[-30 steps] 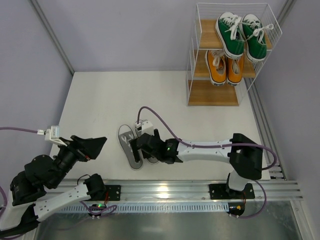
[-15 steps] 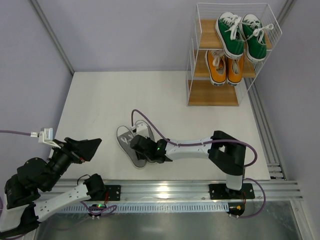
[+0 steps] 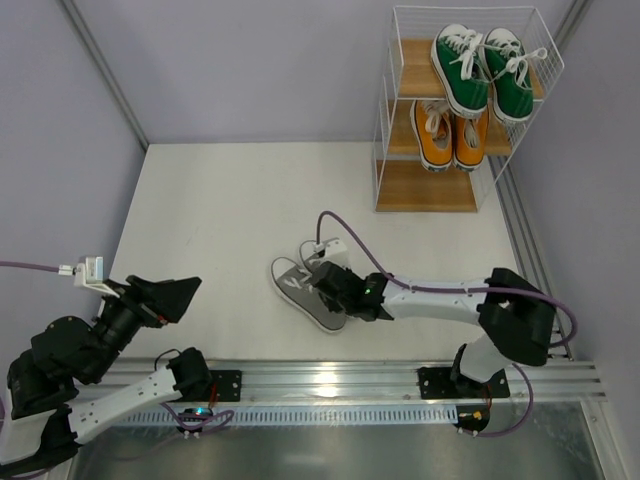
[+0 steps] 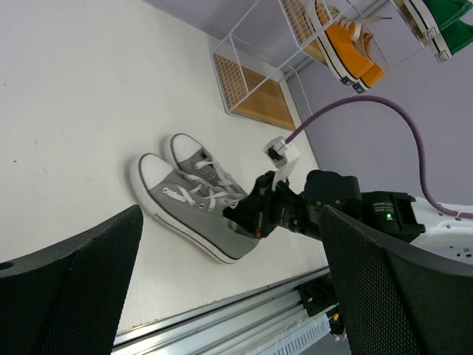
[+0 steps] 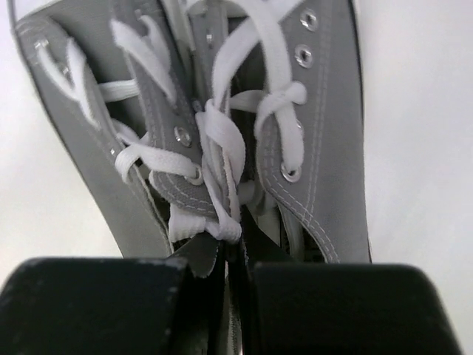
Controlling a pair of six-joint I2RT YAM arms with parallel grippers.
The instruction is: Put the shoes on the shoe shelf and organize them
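The grey shoes (image 3: 303, 291) lie side by side on the white table, toes pointing up-left. My right gripper (image 3: 336, 291) is shut on their touching inner heel walls; in the right wrist view the fingertips (image 5: 233, 281) pinch grey canvas (image 5: 332, 148) just below the white laces. The shoe shelf (image 3: 385, 120) stands at the back right, with green shoes (image 3: 480, 65) on its top board, orange shoes (image 3: 450, 130) on the middle one and a bare bottom board (image 3: 428, 187). My left gripper (image 3: 165, 295) hovers open at the near left, well apart from the grey pair (image 4: 192, 196).
A metal rail (image 3: 330, 380) runs along the table's near edge. A purple cable (image 3: 345, 235) loops over the right arm. Pale lavender-grey walls close the table at the left, back and right. The shelf (image 4: 251, 96) sits against the right-hand wall.
My right gripper went from open to shut on the grey pair and has shifted it to the right. The left arm has drawn back slightly to the left, still open.
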